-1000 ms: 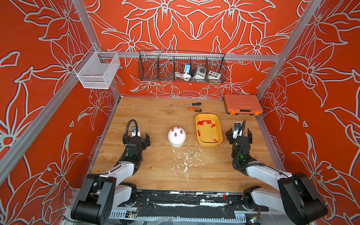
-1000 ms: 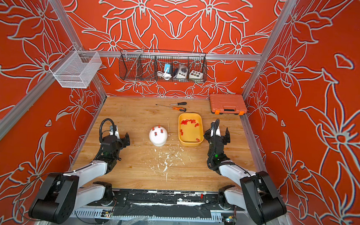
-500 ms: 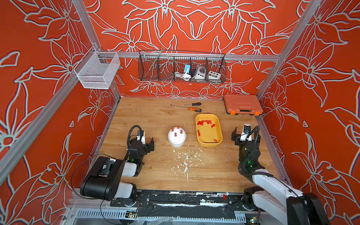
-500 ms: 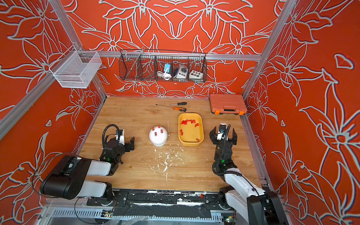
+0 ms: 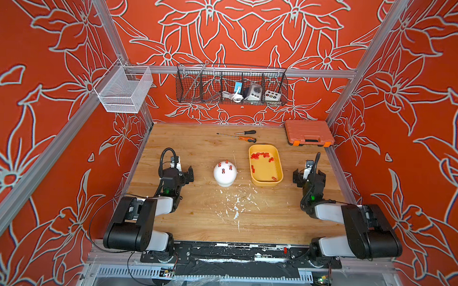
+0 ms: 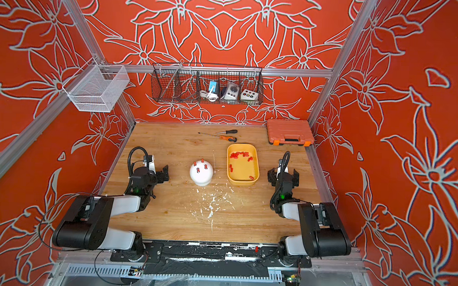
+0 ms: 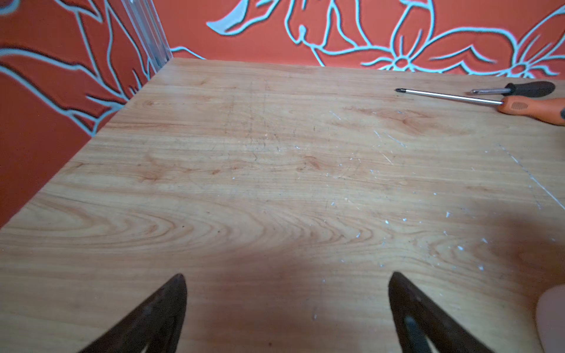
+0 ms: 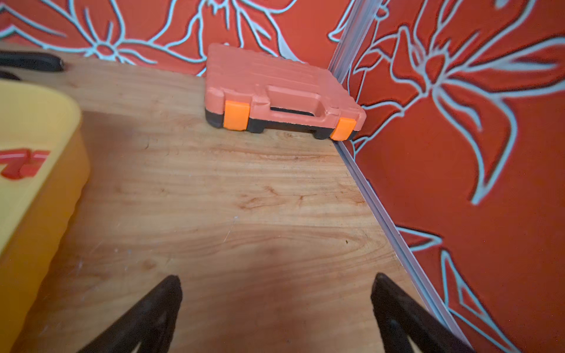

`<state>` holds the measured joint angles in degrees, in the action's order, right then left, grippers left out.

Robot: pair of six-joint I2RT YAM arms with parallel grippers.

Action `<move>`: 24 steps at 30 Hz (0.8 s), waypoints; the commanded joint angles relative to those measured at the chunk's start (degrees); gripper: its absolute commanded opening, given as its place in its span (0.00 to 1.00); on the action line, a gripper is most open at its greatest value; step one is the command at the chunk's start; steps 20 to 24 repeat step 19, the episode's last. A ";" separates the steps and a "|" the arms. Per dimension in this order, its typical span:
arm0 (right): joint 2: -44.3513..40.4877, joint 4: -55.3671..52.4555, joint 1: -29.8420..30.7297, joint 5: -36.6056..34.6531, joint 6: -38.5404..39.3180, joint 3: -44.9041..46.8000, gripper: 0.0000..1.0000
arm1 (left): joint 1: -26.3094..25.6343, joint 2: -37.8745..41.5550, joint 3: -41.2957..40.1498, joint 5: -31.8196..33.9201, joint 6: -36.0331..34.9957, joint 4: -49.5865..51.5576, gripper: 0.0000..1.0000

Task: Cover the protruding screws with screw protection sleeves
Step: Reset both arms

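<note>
A white dome (image 5: 224,176) (image 6: 201,176) stands mid-table, and a pale blurred edge of it (image 7: 553,318) shows in the left wrist view. Red screw protection sleeves (image 5: 223,170) (image 6: 198,169) stand upright on its top, so the protruding screws under them are hidden. More sleeves (image 5: 259,155) (image 6: 236,155) (image 8: 23,163) lie loose in the yellow tray (image 5: 267,183) (image 6: 243,182) (image 8: 36,214). My left gripper (image 5: 182,168) (image 6: 158,170) (image 7: 287,278) is open and empty, left of the dome. Right of the tray, my right gripper (image 5: 309,175) (image 6: 283,174) (image 8: 276,279) is also open and empty.
Two screwdrivers (image 5: 245,139) (image 7: 532,107) lie at the back, beside a shut orange case (image 5: 309,133) (image 8: 284,91) in the back right corner. A black wire basket (image 5: 231,87) and a white mesh basket (image 5: 122,90) hang on the walls. White flecks (image 5: 236,204) dot the front.
Both arms are still raised at the table's front. The right gripper has drawn away from the tray toward the right wall. The dome, sleeves and tray have not moved.
</note>
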<state>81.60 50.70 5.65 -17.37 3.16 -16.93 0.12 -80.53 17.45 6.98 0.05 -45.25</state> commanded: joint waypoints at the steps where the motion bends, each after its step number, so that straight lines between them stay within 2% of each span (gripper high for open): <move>1: -0.33 -4.05 -1.34 4.33 -3.47 -1.49 0.99 | 0.16 -0.24 0.43 -0.75 0.65 0.92 1.00; 2: 1.19 0.36 -1.53 4.42 -3.20 -0.61 0.99 | 0.15 -0.15 0.46 -0.75 0.65 0.94 1.00; 5: -0.68 -3.68 -1.53 4.37 -3.25 -1.07 0.99 | 0.14 -0.21 0.45 -0.84 0.65 0.88 1.00; 7: 0.95 1.13 -1.41 4.59 -2.91 0.04 0.99 | 0.15 -0.19 0.45 -0.83 0.65 0.87 1.00; 10: -0.57 -3.13 -1.40 4.53 -3.16 -0.83 0.99 | 0.19 -0.22 0.40 -0.83 0.65 0.94 1.00; 12: 0.42 -0.41 -1.38 4.50 -3.07 -0.33 0.98 | 0.15 -0.19 0.38 -0.83 0.65 0.87 1.00; 24: 0.09 -1.63 -1.36 4.64 -3.00 -0.66 0.99 | 0.17 -0.24 0.48 -0.83 0.65 0.87 1.00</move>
